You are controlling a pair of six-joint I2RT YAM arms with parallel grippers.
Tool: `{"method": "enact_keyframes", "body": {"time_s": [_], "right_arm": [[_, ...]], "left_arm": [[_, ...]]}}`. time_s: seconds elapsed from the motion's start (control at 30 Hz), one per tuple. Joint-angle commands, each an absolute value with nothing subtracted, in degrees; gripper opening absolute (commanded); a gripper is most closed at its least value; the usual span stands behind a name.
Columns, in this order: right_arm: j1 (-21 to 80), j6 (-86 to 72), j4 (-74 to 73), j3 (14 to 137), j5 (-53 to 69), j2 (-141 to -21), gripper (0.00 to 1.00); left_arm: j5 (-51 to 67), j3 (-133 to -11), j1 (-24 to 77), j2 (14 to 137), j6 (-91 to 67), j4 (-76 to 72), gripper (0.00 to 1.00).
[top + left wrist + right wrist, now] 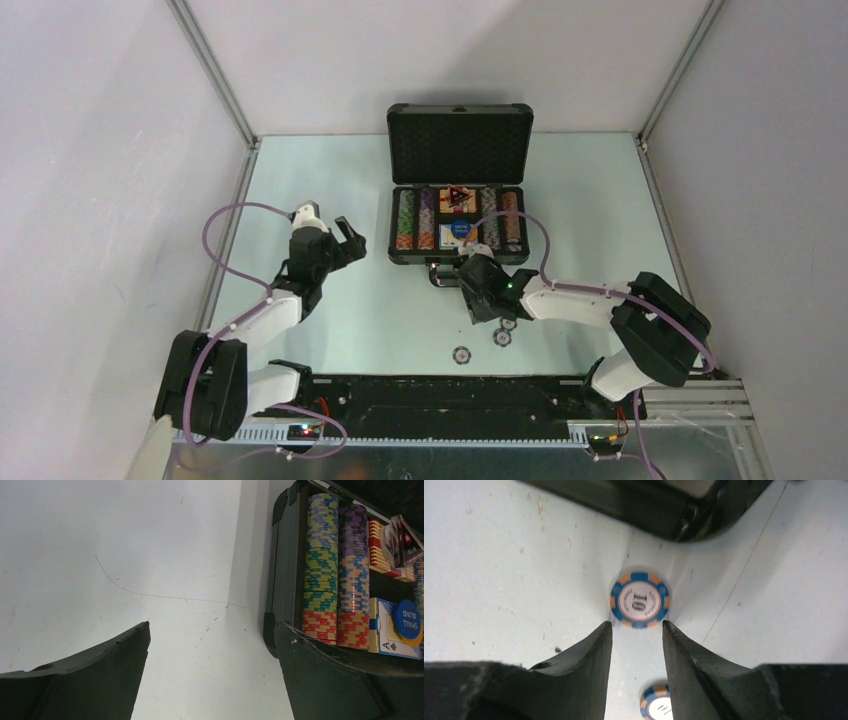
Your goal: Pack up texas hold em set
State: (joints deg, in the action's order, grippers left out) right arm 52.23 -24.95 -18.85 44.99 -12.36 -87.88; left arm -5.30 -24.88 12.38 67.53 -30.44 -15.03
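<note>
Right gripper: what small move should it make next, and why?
Probably ease the right gripper forward and down so its open jaws straddle the chip marked 10, which lies flat on the table just beyond its tips, outside the open case.

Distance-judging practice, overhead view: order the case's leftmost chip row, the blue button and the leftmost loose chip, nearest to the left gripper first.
From the left gripper:
1. Chip row, left side of the case.
2. Blue button, case middle.
3. Loose chip, table front.
</note>
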Motion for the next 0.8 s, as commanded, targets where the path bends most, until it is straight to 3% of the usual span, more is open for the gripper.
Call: {"method": "enact_keyframes", "body": {"time_s": [0.0,0.2,0.5,0.77], "right_arm": [[54.11,-30.33,-26.12,42.31,-11.20,-84.07,0.46],[56.03,-32.32,-28.30,41.90,-11.56,-81.48,0.46],[50.93,-29.92,-22.43,43.44,-12.23,-76.23,0.59],[47.65,-26.69,-22.35,48.08,-11.55,-76.56,0.60]], "left_arm": [[-4.62,-27.03,12.77,67.59,-30.09,-17.20,0.98],[-4.19,-27.00,12.81,67.65,-30.35,-17.38,0.98],[-4.06,-27.59,12.77,66.61,-32.10,-17.34,0.98],[-1.50,-33.81,12.83,69.43,-35.31,-9.67,0.98]]}}
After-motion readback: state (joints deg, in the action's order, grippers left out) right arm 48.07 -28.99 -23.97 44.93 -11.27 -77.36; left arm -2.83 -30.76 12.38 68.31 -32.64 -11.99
